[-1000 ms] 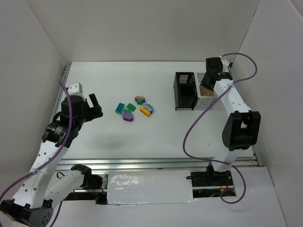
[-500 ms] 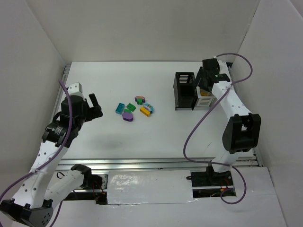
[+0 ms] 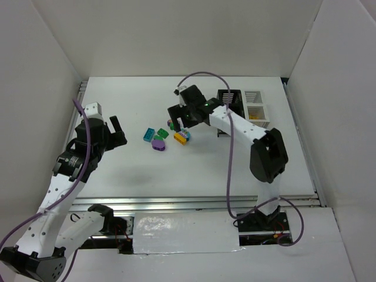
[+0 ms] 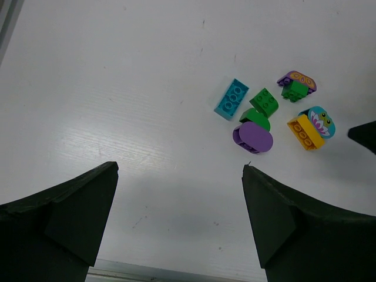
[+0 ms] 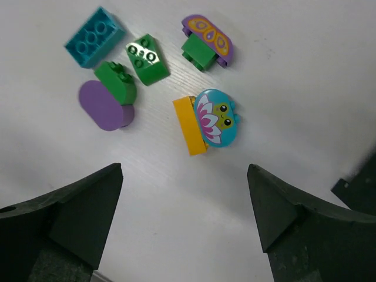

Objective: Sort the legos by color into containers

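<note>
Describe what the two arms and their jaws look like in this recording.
The left arm and the right arm are both built of white tubular links joined by bulky black joint housings. A purple cable loops loosely along each. The jaws are matte black and wedge-shaped, with no markings visible.

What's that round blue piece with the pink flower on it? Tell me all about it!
It is a rounded teal plastic lego printed with a pink-and-white flower and a green frog-like face. It lies on the white table, picture facing up, with a yellow brick against one side. Nothing else touches it.
</note>
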You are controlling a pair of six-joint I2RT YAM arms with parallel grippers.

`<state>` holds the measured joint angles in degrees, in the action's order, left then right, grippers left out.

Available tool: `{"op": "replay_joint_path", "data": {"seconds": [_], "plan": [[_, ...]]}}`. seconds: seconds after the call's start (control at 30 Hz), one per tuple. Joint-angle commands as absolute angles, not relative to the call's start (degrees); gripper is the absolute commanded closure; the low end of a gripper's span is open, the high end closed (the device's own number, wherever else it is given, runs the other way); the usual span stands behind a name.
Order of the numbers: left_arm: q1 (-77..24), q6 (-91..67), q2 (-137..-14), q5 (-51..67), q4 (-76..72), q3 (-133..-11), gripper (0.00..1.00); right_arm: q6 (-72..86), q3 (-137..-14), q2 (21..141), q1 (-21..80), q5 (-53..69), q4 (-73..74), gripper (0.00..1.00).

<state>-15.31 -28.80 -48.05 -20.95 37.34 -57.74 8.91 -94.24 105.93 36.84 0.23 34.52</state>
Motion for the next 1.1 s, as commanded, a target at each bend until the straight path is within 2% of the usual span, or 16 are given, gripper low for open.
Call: {"op": "replay_joint_path", "data": {"seconds": [0.0,0.1,0.3,0.8,0.9,0.97,1.0,1.07], "plan": [[-15.4,-28.9,-48.8,-21.4,36.2,-57.7,0.00,4.9,-98.2,112.4,37.7,-1.3,36.6,0.05],[-15.4,-28.8,-49.1,-21.7,36.4,-57.8,0.00,1.9,-99.8,117.0,37.7,-1.0,36.7,0.01],[-15.4,-28.4,-49.3,-21.0,36.0,-57.7,0.01,0.6,-100.9,121.6,37.6,-0.3,36.0,0.00],[-15.0,-28.0,-51.2,-20.0,35.8,-57.8,0.00,-3.4,-103.8,127.5,38.4,2.3,35.0,0.09],[-14.9,-27.9,-51.2,-19.9,35.8,-57.8,0.01,-3.3,-104.9,128.4,38.8,1.8,35.9,0.28],[-14.9,-27.9,-51.4,-19.9,35.7,-57.9,0.00,-3.0,-104.5,127.8,39.1,1.1,36.6,0.63],[-14.9,-27.9,-51.3,-19.9,35.8,-57.9,0.01,-2.3,-103.8,127.1,39.3,0.1,36.7,0.70],[-14.9,-28.1,-51.2,-20.0,35.8,-57.8,0.01,-1.1,-100.6,123.7,39.8,-1.7,36.2,0.74]]}}
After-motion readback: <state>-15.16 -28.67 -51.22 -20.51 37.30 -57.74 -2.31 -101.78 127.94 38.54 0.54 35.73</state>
